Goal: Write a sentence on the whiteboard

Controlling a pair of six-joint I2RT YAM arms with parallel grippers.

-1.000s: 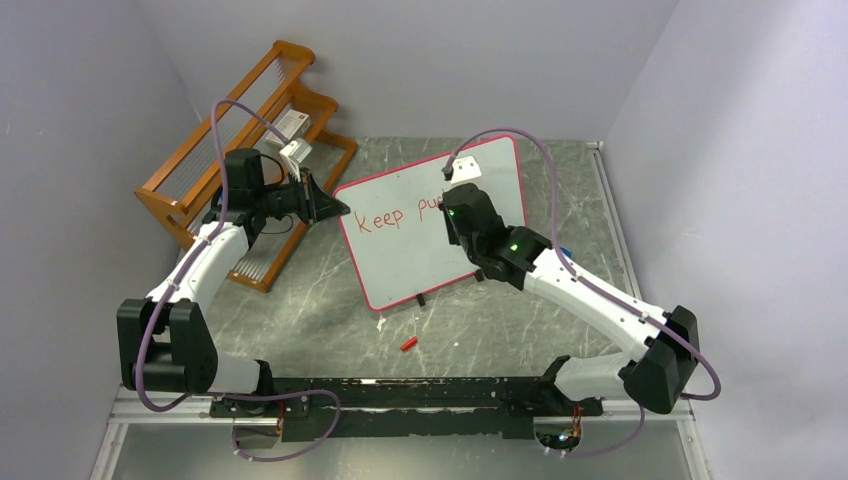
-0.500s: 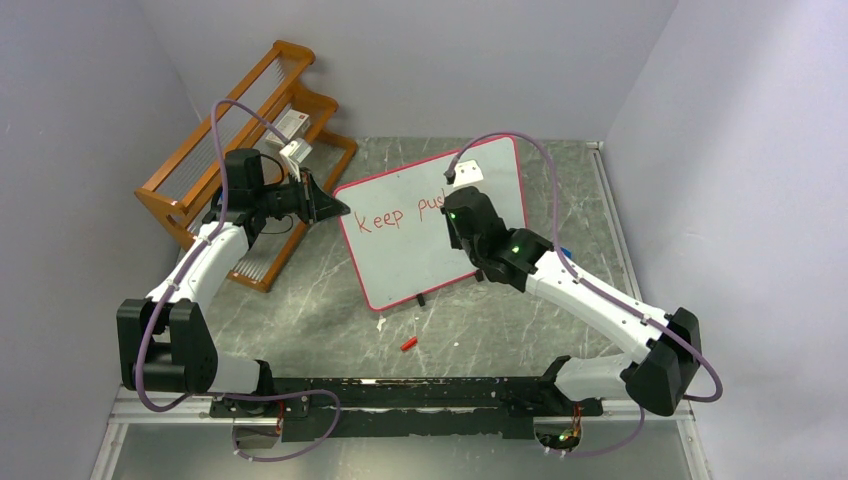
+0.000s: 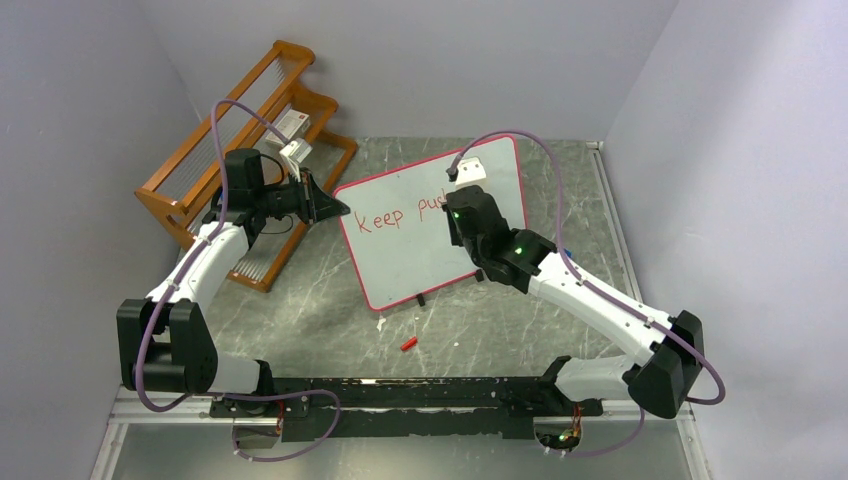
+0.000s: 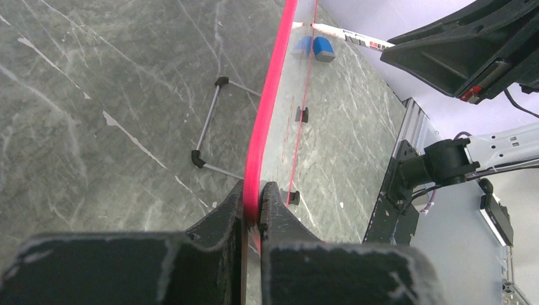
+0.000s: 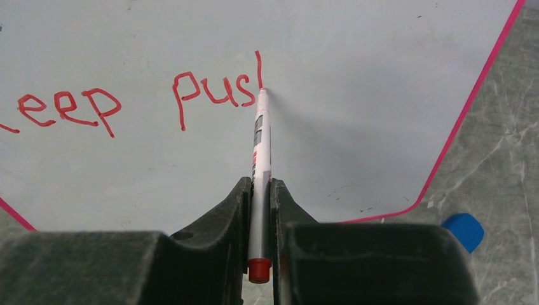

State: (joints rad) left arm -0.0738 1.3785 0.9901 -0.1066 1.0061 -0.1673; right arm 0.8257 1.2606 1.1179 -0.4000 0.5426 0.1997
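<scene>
The whiteboard stands tilted mid-table, white with a red-pink frame. My left gripper is shut on its left frame edge; in the left wrist view the jaws pinch the frame edge-on. My right gripper is shut on a white marker with a red end, its tip touching the board. The sentence in red reads "Keep pus" plus one upright stroke at the marker tip; it also shows in the top view.
A wooden rack with small boxes stands at the back left. A red marker cap lies on the table in front of the board. A blue eraser lies right of the board. Purple cables loop over both arms.
The right gripper has shifted slightly right along the board. More of the writing shows beside the gripper in the top view. The left arm has not moved.
</scene>
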